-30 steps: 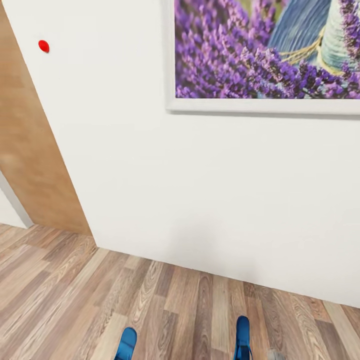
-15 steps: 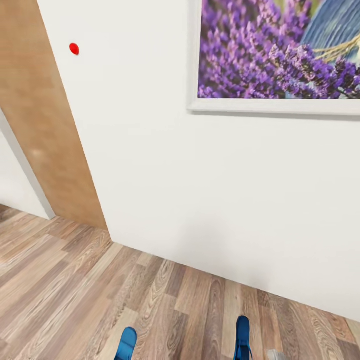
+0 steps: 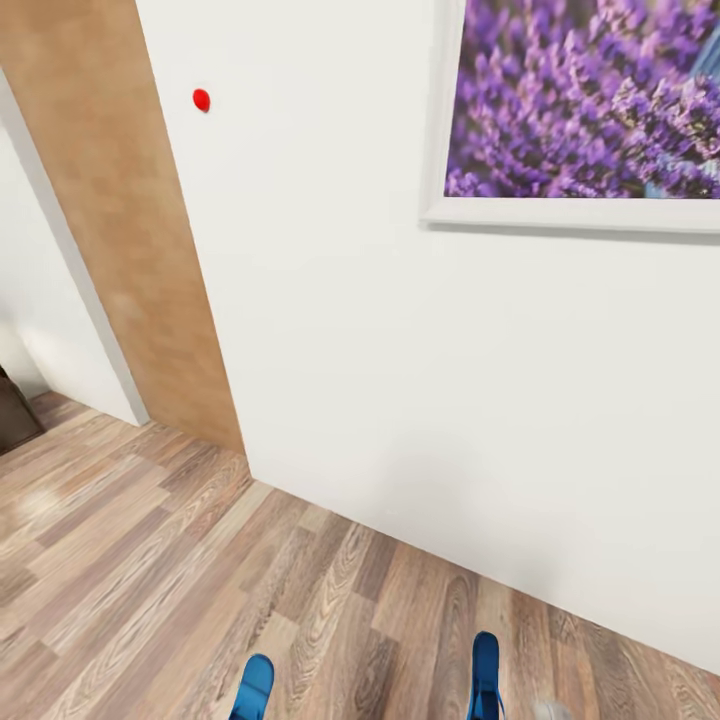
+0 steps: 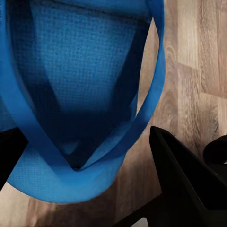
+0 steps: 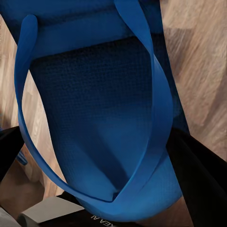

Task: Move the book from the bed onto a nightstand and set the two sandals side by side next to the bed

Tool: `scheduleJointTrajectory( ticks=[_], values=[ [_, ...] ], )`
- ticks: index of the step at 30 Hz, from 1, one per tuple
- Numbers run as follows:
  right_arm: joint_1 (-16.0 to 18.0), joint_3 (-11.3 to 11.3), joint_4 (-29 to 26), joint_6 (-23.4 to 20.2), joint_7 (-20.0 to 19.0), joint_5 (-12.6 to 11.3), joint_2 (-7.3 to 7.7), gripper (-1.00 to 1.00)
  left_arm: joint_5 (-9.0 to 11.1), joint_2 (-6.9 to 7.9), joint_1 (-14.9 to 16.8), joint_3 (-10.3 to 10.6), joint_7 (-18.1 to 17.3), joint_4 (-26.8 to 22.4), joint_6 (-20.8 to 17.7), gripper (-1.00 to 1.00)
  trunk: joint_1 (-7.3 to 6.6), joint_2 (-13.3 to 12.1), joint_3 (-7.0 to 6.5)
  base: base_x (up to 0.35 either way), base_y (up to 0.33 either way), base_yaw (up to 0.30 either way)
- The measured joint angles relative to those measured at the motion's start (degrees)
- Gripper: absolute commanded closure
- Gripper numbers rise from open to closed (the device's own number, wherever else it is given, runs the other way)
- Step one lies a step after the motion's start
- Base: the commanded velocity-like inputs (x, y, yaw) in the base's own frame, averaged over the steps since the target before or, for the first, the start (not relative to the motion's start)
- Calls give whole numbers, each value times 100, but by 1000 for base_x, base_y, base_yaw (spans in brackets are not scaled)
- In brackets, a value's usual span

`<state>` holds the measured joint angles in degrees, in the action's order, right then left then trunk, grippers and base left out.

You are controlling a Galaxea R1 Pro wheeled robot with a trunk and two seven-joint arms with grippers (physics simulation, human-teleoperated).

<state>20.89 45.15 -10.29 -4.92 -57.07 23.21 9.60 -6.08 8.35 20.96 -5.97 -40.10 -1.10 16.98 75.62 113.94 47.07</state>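
Two bright-blue sandals are carried, one in each arm; in the left wrist view the left sandal (image 4: 71,109) shows a woven, finely dotted footbed and a glossy thong strap meeting in a V near its rounded end, with the dark fingers (image 4: 189,184) of the left gripper (image 4: 90,179) on either side of that end, jaws closed on the sandal; in the right wrist view the right sandal (image 5: 101,118) has the same textured sole and looping strap, gripped likewise at its rounded end by the jaws of the right gripper (image 5: 101,189) (one black finger (image 5: 203,179) is plain, the other sits dark at the frame's edge); both sandals are cut off by the frame, so their far ends cannot be seen; the head view gives just two blue tips, the left (image 3: 253,688) and the right (image 3: 485,675), poking up at the lower edge over the wood-plank floor (image 3: 150,560); that view alone shows the surroundings: a white wall (image 3: 400,380), a framed lavender picture (image 3: 590,100) cropped at the upper right, a small red dot (image 3: 201,99), a light-wood panel (image 3: 120,230), and a dark brown shape (image 3: 12,410), hard to make out, at the left edge.
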Motion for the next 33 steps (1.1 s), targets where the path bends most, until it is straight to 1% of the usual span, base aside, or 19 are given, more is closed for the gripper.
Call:
scheduleJointTrajectory(
  ticks=[21, 33],
  values=[
    [0, -5, 0, 0, 0, 2, 0, 100, -3, -1, 0, 2, 1, 0, -2, 100, 0, 0, 0, 314, 0, 201],
    [0, -1, 0, 0, 0, 0, 0, 100, 1, -1, 0, -1, 1, 1, -2, 100, 3, 0, 0, 37, 0, 198]
  ],
)
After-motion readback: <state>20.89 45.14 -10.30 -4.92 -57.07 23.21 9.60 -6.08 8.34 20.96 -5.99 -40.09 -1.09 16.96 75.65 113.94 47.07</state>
